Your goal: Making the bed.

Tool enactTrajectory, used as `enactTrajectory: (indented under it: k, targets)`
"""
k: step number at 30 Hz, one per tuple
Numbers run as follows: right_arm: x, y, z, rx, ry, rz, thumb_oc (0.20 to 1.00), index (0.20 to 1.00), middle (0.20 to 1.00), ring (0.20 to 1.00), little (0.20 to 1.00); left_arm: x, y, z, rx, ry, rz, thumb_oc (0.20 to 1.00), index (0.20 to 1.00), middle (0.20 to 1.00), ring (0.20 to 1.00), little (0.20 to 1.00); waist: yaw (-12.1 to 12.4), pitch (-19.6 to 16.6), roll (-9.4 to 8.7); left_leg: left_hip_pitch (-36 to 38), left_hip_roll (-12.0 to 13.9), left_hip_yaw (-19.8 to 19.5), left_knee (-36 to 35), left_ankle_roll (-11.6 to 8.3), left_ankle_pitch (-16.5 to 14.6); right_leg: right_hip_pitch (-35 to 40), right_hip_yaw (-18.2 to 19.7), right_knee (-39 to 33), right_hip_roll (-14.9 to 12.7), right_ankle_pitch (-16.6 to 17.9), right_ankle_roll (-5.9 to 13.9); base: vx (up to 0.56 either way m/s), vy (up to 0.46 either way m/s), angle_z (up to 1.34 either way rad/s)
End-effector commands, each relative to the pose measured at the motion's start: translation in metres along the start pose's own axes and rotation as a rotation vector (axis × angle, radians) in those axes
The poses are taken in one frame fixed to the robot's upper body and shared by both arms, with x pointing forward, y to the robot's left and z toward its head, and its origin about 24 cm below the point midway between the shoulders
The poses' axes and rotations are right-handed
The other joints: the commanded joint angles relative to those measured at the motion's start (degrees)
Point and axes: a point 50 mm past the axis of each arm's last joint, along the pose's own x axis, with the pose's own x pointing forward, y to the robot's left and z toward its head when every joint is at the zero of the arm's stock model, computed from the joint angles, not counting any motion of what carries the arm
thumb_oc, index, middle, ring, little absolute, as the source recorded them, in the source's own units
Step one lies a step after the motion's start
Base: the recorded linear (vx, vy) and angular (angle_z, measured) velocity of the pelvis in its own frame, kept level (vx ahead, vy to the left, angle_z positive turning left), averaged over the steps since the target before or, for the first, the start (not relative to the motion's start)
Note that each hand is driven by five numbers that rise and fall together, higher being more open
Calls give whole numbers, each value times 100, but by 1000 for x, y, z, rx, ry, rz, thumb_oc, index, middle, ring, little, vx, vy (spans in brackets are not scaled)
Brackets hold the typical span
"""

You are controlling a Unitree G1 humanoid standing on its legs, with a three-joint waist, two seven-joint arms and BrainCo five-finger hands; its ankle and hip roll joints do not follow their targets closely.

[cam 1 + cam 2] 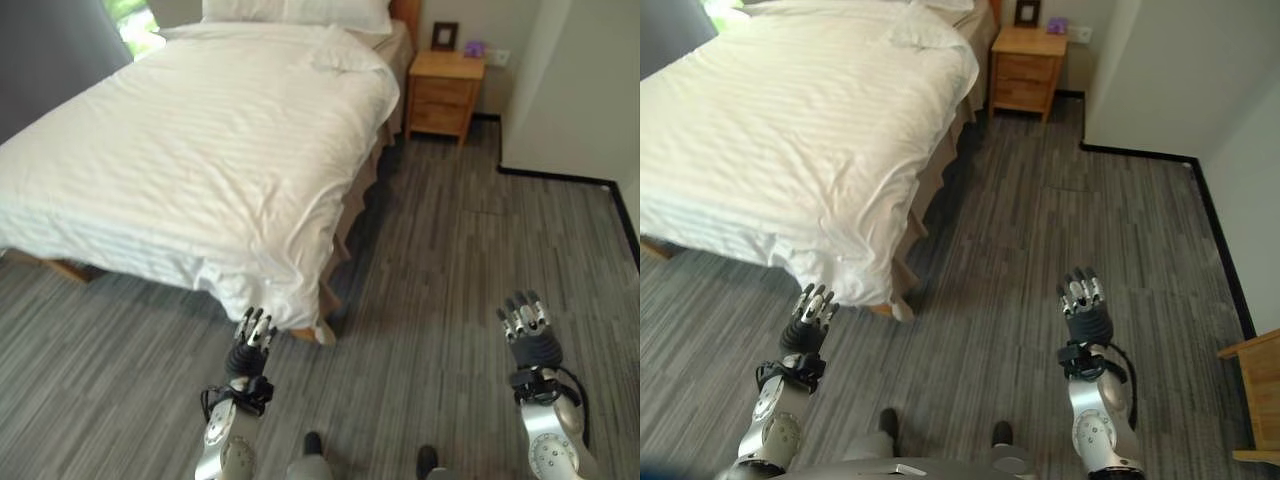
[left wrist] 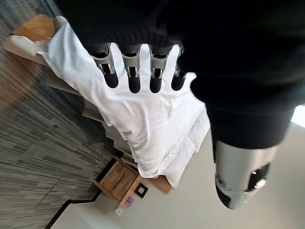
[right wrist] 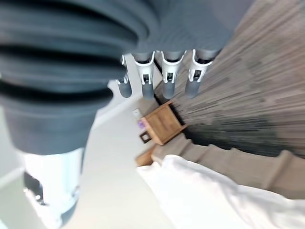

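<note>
A bed [image 1: 200,150] covered by a white striped duvet [image 1: 790,120] fills the upper left; its near corner hangs down toward the floor. White pillows [image 1: 300,12] lie at the head. My left hand [image 1: 250,345] is raised just in front of that hanging corner, fingers straight, holding nothing; the left wrist view shows its fingers [image 2: 135,71] straight before the duvet [image 2: 143,124]. My right hand [image 1: 528,330] hovers over the floor at the lower right, well apart from the bed, its fingers [image 3: 169,78] straight and empty.
A wooden nightstand [image 1: 445,92] stands beside the bed's head against the far wall, with a small frame and a purple item on top. A white wall corner [image 1: 570,90] juts in at the right. Another wooden piece [image 1: 1255,400] shows at the right edge. Grey plank floor [image 1: 440,260] runs between.
</note>
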Motion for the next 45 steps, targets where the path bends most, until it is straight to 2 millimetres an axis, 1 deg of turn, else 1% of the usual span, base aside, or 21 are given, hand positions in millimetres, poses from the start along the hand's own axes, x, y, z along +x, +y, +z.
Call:
enactTrajectory:
  k: [1, 2, 6, 10, 13, 14, 15, 16, 17, 18, 19, 21, 23, 27, 33, 34, 36, 39, 41, 43, 45]
  targets:
    - [4, 16, 15, -26, -115, 78, 1000, 1000, 1000, 1000, 1000, 9, -4, 41, 68, -148, -86, 1000, 1000, 1000, 1000, 1000, 41, -118, 55, 344, -293, -186, -827, 517, -367, 210, 254, 144, 299, 178, 353, 2, 20, -19]
    - [2, 15, 11, -39, -104, 71, 1000, 1000, 1000, 1000, 1000, 10, -4, 43, 74, -154, -89, 1000, 1000, 1000, 1000, 1000, -9, -224, 132, 569, -357, -221, -1148, 674, -402, 177, 330, 113, 388, 183, 357, 19, 89, -18]
    - [1, 17, 5, -9, -93, 55, 1000, 1000, 1000, 1000, 1000, 10, -3, 50, 66, -187, -79, 1000, 1000, 1000, 1000, 1000, -59, -314, 148, 743, -375, -238, -1324, 737, -367, 239, 441, 164, 438, 109, 326, 42, 71, -6]
    - [-1, 23, -5, -10, -36, 104, 1000, 1000, 1000, 1000, 1000, 7, 4, 52, 86, -183, -55, 1000, 1000, 1000, 1000, 1000, 19, -318, 112, 878, -382, -216, -1397, 800, -375, 287, 495, 202, 446, 80, 314, 3, 35, -8]
    - [0, 24, 0, -20, -50, 117, 1000, 1000, 1000, 1000, 1000, 3, 9, 48, 82, -172, -26, 1000, 1000, 1000, 1000, 1000, 62, -341, 100, 936, -388, -228, -1407, 838, -398, 325, 504, 220, 446, 62, 328, 27, 23, -6]
    - [-22, -50, 12, -353, 19, -142, 1000, 1000, 1000, 1000, 1000, 5, 12, 67, 297, -283, 147, 1000, 1000, 1000, 1000, 1000, -175, 102, -283, -139, 608, 85, 1101, 594, -191, 298, 427, 495, 517, -106, 39, 0, 0, 0]
    - [-22, -50, 12, -353, 19, -142, 1000, 1000, 1000, 1000, 1000, 5, 12, 67, 296, -283, 147, 1000, 1000, 1000, 1000, 1000, -170, 115, -277, -115, 618, 85, 1097, 585, -204, 316, 428, 497, 527, -115, 35, -30, 180, 31]
    - [-19, -50, 22, -403, -11, -130, 1000, 1000, 1000, 1000, 1000, 9, 9, 67, 291, -280, 135, 1000, 1000, 1000, 1000, 1000, -359, -35, -219, 515, 928, 161, 657, 456, -235, 225, 368, 476, 467, -109, 165, -2, 330, 31]
    - [-18, -52, 25, -433, -12, -132, 1000, 1000, 1000, 1000, 1000, 11, 7, 65, 311, -268, 127, 1000, 1000, 1000, 1000, 1000, -434, -154, -68, 965, 841, 418, -297, 401, -408, 201, 331, 507, 475, -141, 261, -19, 432, 27]
    - [-19, -52, 25, -425, -18, -139, 1000, 1000, 1000, 1000, 1000, 11, 5, 62, 297, -255, 116, 1000, 1000, 1000, 1000, 1000, -466, -239, -53, 1163, 678, 627, -909, 430, -621, 88, 337, 518, 393, -46, 356, 0, 349, -1]
    - [-18, -51, 25, -420, -21, -137, 1000, 1000, 1000, 1000, 1000, 12, 5, 62, 304, -255, 117, 1000, 1000, 1000, 1000, 1000, -462, -294, -49, 1275, 514, 646, -1231, 478, -739, -14, 315, 557, 295, 43, 458, -72, 287, 11]
    - [-14, -49, 22, -416, -18, -141, 1000, 1000, 1000, 1000, 1000, 15, 1, 67, 319, -269, 89, 1000, 1000, 1000, 1000, 1000, -482, -281, -27, 1329, 352, 727, -1441, 511, -698, -175, 256, 724, 123, 349, 606, -99, 243, 12]
    - [-3, -37, 21, -390, -39, -109, 1000, 1000, 1000, 1000, 1000, 17, 0, 78, 358, -299, 87, 1000, 1000, 1000, 1000, 1000, -417, -259, 10, 1312, 287, 784, -1447, 532, -688, -222, 247, 725, 64, 373, 650, -92, 178, -12]
    - [7, -18, 17, -392, -40, -33, 1000, 1000, 1000, 1000, 1000, 21, 2, 89, 382, -325, 114, 1000, 1000, 1000, 1000, 1000, -353, -308, -20, 1370, 177, 882, -1409, 614, -762, -168, 224, 701, 15, 361, 636, -40, 99, -1]
    - [3, -22, 16, -437, -29, -38, 1000, 1000, 1000, 1000, 1000, 26, -1, 97, 385, -353, 121, 1000, 1000, 1000, 1000, 1000, -410, -315, -43, 1528, 253, 1135, -1384, 639, -786, -353, 129, 1221, 146, 291, 671, -51, -23, -26]
    - [2, -23, 17, -427, -41, -57, 1000, 1000, 1000, 1000, 1000, 28, -3, 97, 351, -364, 114, 1000, 1000, 1000, 1000, 1000, -420, -294, -53, 1550, 294, 1218, -1325, 628, -812, -412, -87, 1329, 156, 235, 661, -132, -203, -51]
    - [0, -25, 18, -412, -47, -69, 1000, 1000, 1000, 1000, 1000, 29, -2, 95, 315, -358, 117, 1000, 1000, 1000, 1000, 1000, -440, -312, -67, 1501, 363, 1286, -1178, 565, -786, -336, -185, 1143, 197, 163, 576, -103, -214, -39]
    - [0, -28, 20, -395, -57, -82, 1000, 1000, 1000, 1000, 1000, 27, 2, 91, 310, -333, 121, 1000, 1000, 1000, 1000, 1000, -400, -354, -96, 1262, 655, 1293, -532, 338, -484, 10, -35, 600, 488, 93, 363, -54, -244, -26]
    - [0, -29, 20, -375, -64, -91, 1000, 1000, 1000, 1000, 1000, 27, 2, 88, 284, -323, 116, 1000, 1000, 1000, 1000, 1000, -387, -270, -126, 995, 867, 1162, 181, 188, -104, 159, -14, 513, 606, 87, 203, -55, -246, -17]
    - [-1, -27, 22, -391, -61, -66, 1000, 1000, 1000, 1000, 1000, 27, 1, 86, 275, -317, 105, 1000, 1000, 1000, 1000, 1000, -362, -160, -135, 731, 919, 869, 810, 189, 86, 265, 124, 507, 655, 65, 73, -47, -170, -12]
    - [-1, -27, 22, -405, -55, -61, 1000, 1000, 1000, 1000, 1000, 26, 1, 84, 273, -314, 105, 1000, 1000, 1000, 1000, 1000, -372, -173, -141, 630, 871, 777, 796, 217, 126, 252, 137, 477, 629, 84, 62, -34, -49, -38]
